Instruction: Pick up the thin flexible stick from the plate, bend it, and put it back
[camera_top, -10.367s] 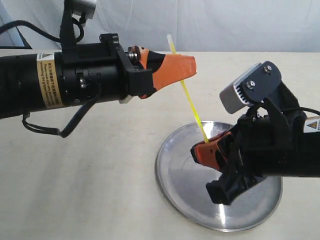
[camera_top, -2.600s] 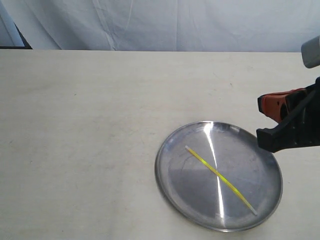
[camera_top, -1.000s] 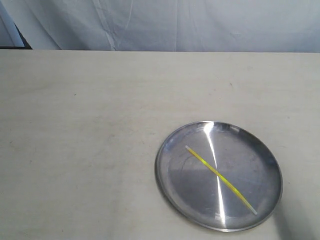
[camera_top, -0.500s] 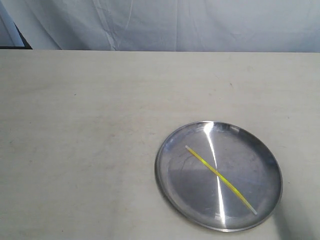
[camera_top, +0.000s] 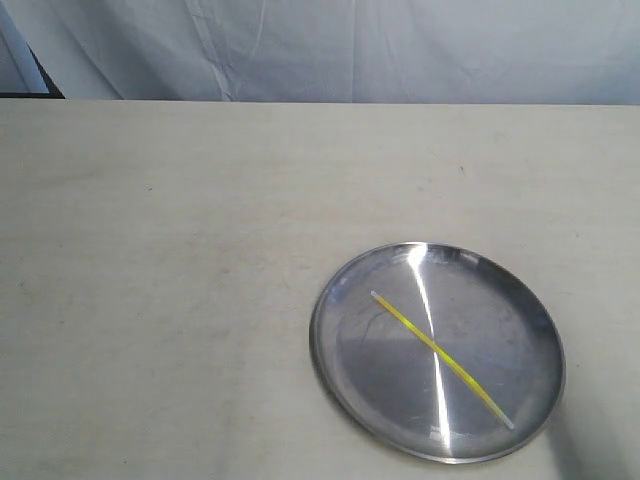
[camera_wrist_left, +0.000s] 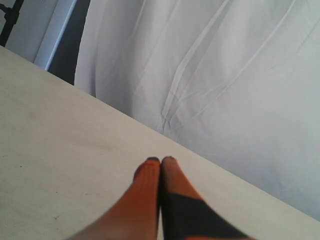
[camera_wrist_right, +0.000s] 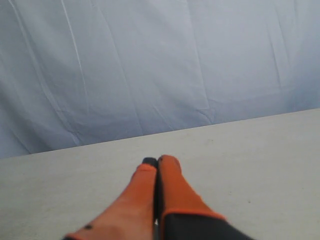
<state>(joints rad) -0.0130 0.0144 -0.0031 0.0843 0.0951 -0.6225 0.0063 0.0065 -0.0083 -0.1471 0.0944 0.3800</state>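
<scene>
The thin yellow stick (camera_top: 440, 355) lies slantwise inside the shiny silver plate (camera_top: 335, 360), slightly curved, its pale ends near the rim. The plate rests on the table at the lower right of the exterior view. Neither arm appears in the exterior view. In the left wrist view my left gripper (camera_wrist_left: 160, 160) has its orange fingers pressed together with nothing between them, above bare table. The right wrist view shows my right gripper (camera_wrist_right: 156, 161) likewise shut and empty. Plate and stick are out of both wrist views.
A pale cloth backdrop (camera_top: 350, 45) hangs behind the beige table (camera_top: 170, 280). A bright glare streak (camera_top: 432, 340) crosses the plate. A dark object (camera_top: 25, 75) sits at the far left corner of the table.
The arms, which earlier held the stick up between them, have left the exterior view. The stick lies in the plate. Over the last second nothing moved.
</scene>
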